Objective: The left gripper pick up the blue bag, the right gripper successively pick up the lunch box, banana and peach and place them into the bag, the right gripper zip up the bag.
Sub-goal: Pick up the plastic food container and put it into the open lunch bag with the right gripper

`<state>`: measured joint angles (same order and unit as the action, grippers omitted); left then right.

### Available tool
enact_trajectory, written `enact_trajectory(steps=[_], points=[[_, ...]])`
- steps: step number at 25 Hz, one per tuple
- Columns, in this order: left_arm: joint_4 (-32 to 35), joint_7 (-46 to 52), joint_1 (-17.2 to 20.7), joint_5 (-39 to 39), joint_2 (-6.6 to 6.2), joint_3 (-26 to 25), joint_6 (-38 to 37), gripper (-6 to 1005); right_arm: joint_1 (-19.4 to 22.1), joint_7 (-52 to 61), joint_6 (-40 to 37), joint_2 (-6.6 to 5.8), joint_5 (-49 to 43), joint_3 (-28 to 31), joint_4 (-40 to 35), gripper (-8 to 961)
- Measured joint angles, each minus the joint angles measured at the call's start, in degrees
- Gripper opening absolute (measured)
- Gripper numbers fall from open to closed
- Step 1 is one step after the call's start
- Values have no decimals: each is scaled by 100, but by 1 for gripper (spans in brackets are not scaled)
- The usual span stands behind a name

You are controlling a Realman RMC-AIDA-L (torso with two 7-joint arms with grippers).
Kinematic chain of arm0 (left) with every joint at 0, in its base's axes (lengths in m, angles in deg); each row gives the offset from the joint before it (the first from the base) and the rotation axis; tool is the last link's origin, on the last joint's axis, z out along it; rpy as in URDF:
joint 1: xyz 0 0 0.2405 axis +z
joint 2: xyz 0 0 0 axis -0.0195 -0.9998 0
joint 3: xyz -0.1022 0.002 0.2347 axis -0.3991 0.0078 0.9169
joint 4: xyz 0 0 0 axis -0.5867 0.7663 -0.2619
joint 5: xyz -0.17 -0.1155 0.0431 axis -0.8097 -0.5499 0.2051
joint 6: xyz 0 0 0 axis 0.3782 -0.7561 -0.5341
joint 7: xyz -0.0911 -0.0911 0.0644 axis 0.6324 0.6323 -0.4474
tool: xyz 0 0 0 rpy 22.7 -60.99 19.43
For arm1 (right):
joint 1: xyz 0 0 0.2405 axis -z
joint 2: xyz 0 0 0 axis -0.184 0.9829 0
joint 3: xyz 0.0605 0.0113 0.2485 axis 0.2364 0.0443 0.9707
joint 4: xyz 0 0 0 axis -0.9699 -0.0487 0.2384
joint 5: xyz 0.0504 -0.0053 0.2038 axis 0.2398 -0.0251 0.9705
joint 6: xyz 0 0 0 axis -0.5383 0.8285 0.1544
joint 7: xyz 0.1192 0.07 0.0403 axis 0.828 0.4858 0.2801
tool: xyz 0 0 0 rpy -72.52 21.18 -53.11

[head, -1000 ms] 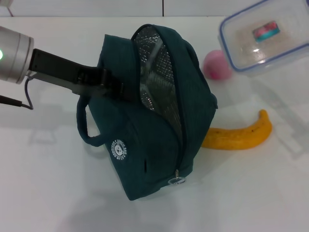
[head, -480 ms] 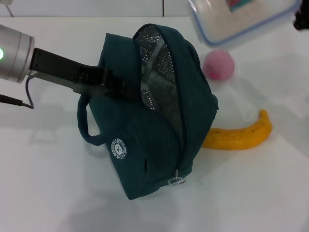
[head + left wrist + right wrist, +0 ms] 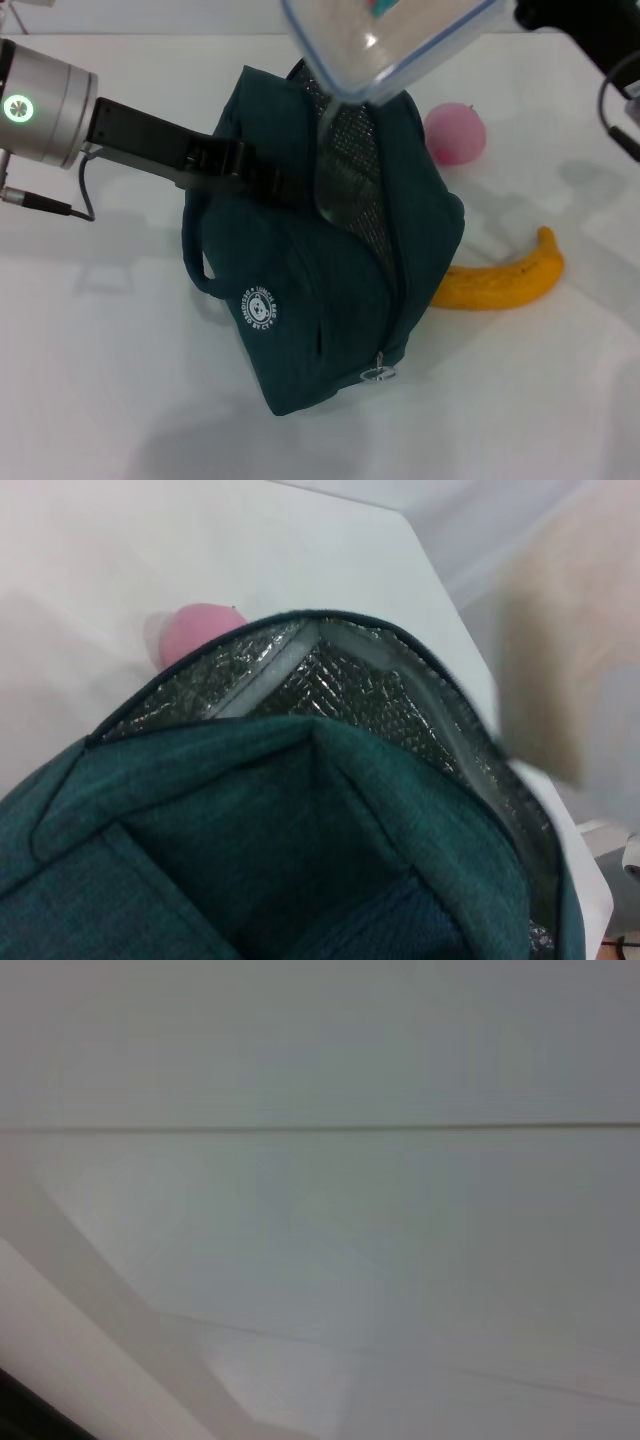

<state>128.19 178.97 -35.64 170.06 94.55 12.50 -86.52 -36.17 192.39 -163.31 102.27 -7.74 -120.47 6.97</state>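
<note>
left pincer (image 3: 262, 180) clamped on blue bag (image 3: 330, 300) | lunch box (image 3: 385, 45) tilted over bag mouth | right pincer grip: can't tell

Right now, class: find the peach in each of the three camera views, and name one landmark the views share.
Head view: the peach lies on the white table, right of the blue bag, beyond the banana.
Left wrist view: the peach peeks over the bag's foil-lined rim.
Right wrist view: not in it; only pale blurred surfaces show.
Shared landmark: the bag's silver foil lining, in head and left wrist views.
</note>
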Motion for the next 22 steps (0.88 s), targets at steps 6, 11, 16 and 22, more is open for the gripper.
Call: enact_trajectory(steps=[6, 11, 16, 22], points=[[29, -76, 67, 1, -38, -65, 16, 40, 58, -232, 474, 0, -512, -2, -26, 222], [28, -173, 176, 41, -75, -369, 19, 40, 102, -383, 820, 0, -908, 1, -128, 229], [22, -208, 218, 36, -101, -394, 21, 40, 63, -414, 995, 0, -1114, -80, -227, 237], [9, -234, 166, 32, -87, -382, 20, 40, -193, -430, 1002, 0, -1137, -367, -244, 246]])
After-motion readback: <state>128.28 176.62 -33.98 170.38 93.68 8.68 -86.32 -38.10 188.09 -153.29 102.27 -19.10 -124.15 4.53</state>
